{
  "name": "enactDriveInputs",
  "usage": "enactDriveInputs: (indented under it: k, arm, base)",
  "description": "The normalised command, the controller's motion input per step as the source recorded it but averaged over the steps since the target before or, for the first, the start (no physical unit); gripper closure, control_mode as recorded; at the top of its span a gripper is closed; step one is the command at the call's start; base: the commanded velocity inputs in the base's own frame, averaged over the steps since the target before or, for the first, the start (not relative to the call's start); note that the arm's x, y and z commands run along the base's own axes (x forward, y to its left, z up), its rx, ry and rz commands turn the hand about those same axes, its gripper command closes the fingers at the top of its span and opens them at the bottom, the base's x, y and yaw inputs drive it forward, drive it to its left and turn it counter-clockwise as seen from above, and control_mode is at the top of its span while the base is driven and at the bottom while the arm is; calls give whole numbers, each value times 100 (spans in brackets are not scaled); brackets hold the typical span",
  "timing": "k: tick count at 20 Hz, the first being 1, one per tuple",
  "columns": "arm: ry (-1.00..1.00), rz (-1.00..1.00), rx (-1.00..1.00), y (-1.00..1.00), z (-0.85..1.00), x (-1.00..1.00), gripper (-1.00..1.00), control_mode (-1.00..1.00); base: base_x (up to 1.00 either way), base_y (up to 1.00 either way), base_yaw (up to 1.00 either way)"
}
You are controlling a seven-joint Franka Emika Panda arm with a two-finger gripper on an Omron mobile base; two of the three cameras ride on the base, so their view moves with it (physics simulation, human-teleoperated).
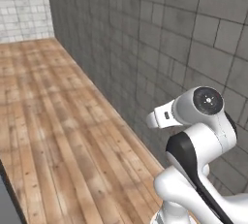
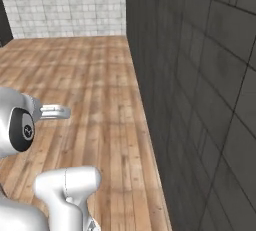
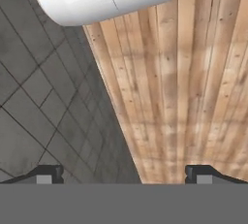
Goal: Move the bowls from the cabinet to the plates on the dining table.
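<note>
No bowls, cabinet, plates or dining table can be seen, so which way they lie from the gripper cannot be told. Its two fingertips stand wide apart, holding nothing, over a wooden plank floor beside a dark grey tiled wall. The base likely must drive elsewhere first.

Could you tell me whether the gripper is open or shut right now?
Open: in the hand view the gripper has its fingers far apart, with nothing between them.
</note>
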Motion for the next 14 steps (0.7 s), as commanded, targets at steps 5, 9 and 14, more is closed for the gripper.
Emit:
enactDriveInputs:
  k: [5,9,14]
  arm:
    - [0,0,0,0,0,0,-100,100]
    - [0,0,0,0,0,0,-100,100]
    - [0,0,0,0,0,0,-100,100]
  base:
    - [100,3,2]
    - [100,0,2]
    - [100,7,2]
